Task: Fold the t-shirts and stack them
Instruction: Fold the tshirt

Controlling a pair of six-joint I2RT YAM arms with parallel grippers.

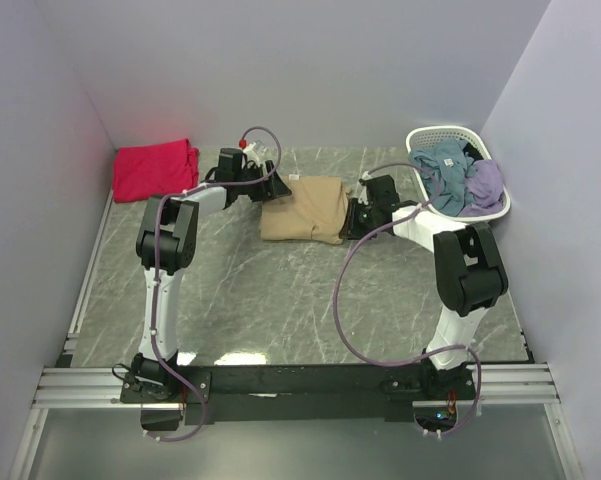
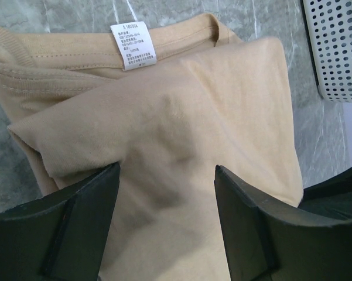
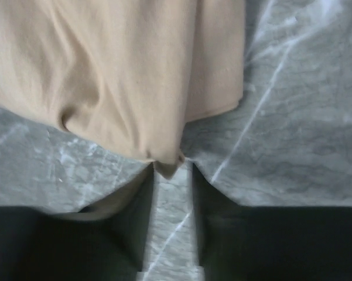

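On the grey marble-patterned table (image 1: 280, 310), with the white plastic lattice basket (image 1: 420, 140) of other clothes at the far right, the tan short-sleeved cotton t-shirt (image 1: 305, 208) lies folded into a compact rectangle at the far middle. The bright red-pink cloth t-shirt (image 1: 155, 168) sits folded at the far left, well apart from it. The fold of the tan one looks about finished, so the step in hand is probably stacking: both arms need a hold on its opposite edges to carry it left onto the red-pink one without spilling the layers. The left gripper (image 2: 167, 172) reaches in from the left, jaws spread wide over the cloth near the small white neck label (image 2: 133, 45). The right gripper (image 3: 172, 167) lies low at the right edge with a narrow slit between its jaws and a cloth corner at the tips. Whether it pinches that corner I cannot tell.
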